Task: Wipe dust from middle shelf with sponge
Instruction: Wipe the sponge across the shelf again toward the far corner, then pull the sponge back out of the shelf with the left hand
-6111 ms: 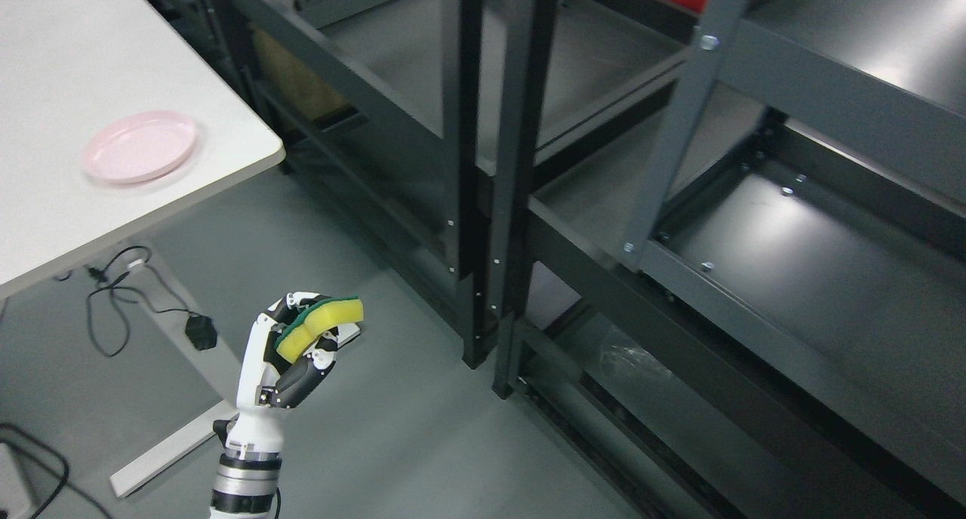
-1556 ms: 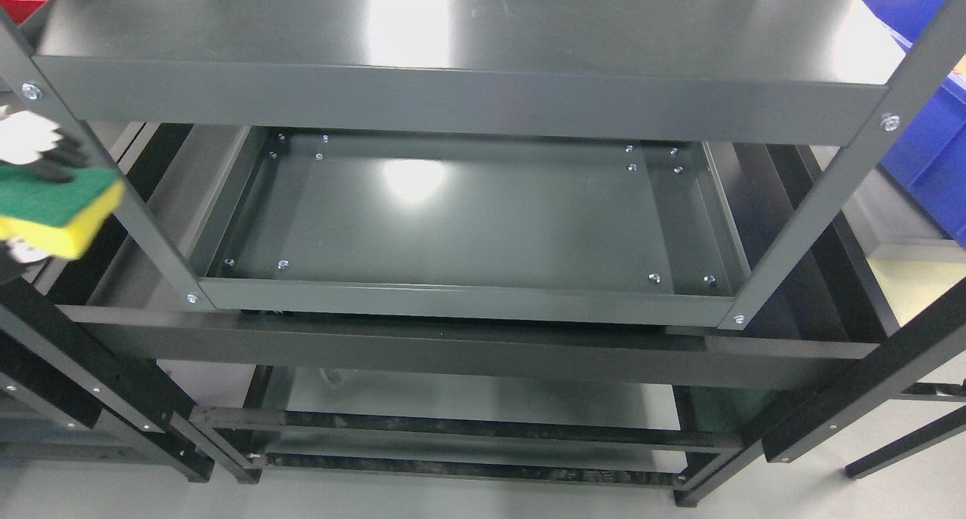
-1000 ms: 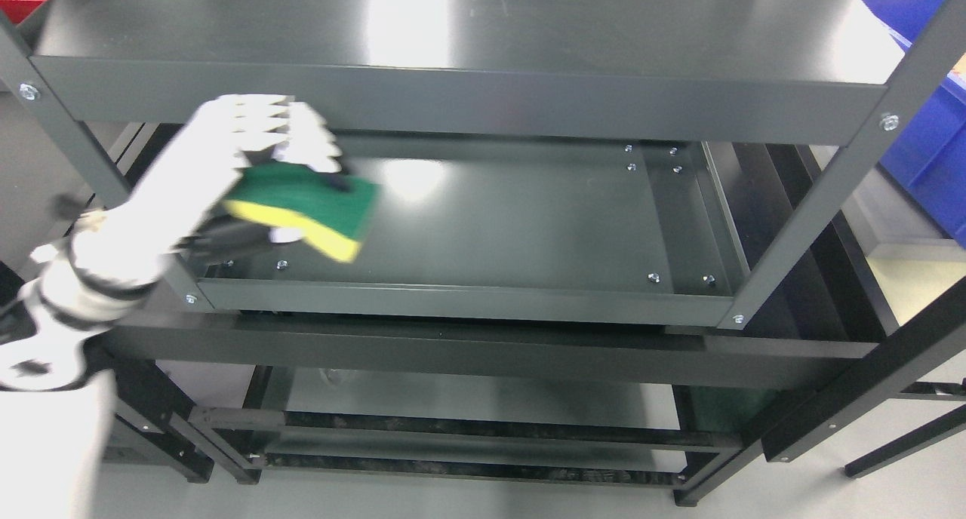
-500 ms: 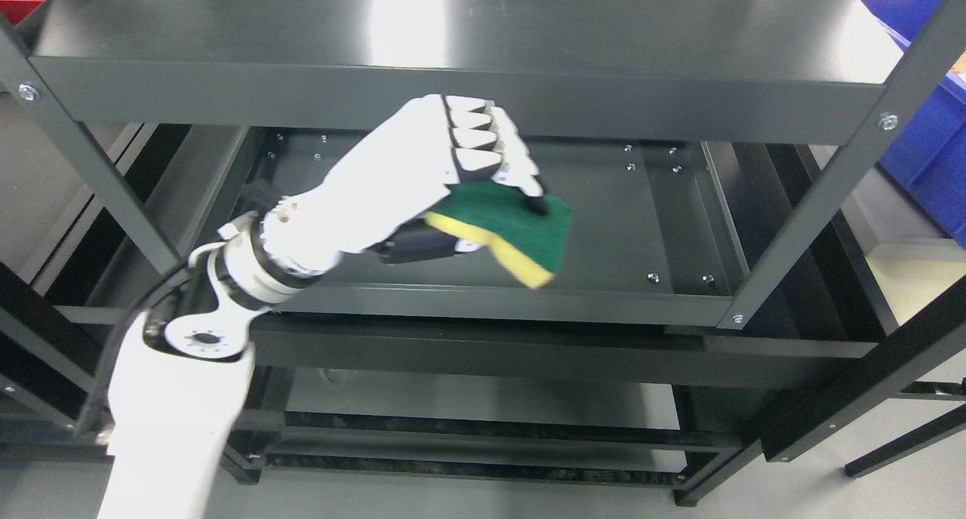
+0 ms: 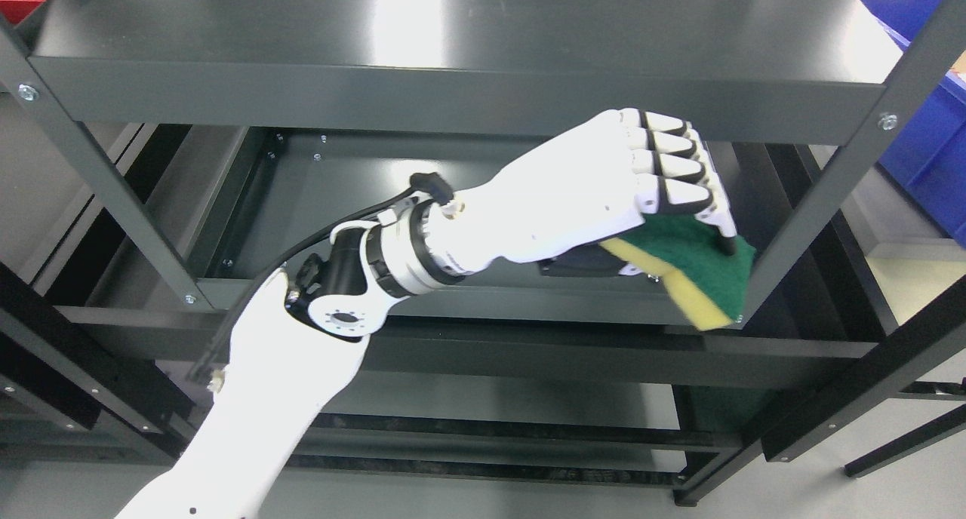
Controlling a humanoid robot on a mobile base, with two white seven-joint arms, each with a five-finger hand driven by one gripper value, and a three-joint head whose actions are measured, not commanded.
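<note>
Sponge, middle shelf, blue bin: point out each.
sponge [image 5: 709, 266], head view, green scouring face
middle shelf [image 5: 317, 202], head view, bare floor at left
blue bin [image 5: 932, 153], head view, side wall

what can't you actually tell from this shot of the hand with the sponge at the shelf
- Head view: whether the sponge touches the middle shelf; the left hand and the sponge itself cover the contact.
- Dust on the shelf: too fine to see, and glare lies on the top shelf.
- The shelf's right part: hidden behind the hand.
- Blue bin: cut off by the right edge.
- Right arm: out of view.
</note>
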